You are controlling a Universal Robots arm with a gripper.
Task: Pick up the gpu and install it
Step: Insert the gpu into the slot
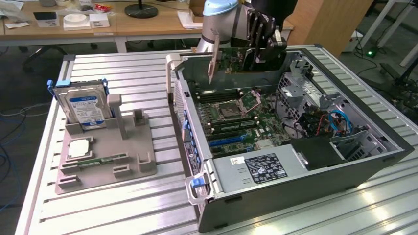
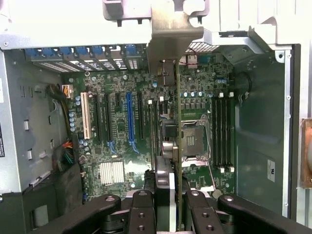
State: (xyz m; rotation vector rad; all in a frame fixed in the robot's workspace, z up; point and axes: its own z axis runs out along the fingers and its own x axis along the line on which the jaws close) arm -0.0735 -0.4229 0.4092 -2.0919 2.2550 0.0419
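Gripper [image 1: 263,49] pinched tight on the top edge of the gpu [image 1: 230,59], card upright on edge, metal bracket hanging down, arm pointing straight down over the far end of the open computer case [image 1: 313,191], above the motherboard [image 1: 261,120].

In the exterior view, the robot arm [image 1: 222,22] is cut off by the frame's top edge. The fingers [image 1: 261,36] cover the upper part of the gpu [image 1: 232,61] they clamp. At lower centre, the power supply label [image 1: 261,169] is too small to read. At left, a grey holder [image 1: 111,147] hides the hard drive [image 1: 83,105] base. The table [image 1: 117,210] runs past the bottom edge.
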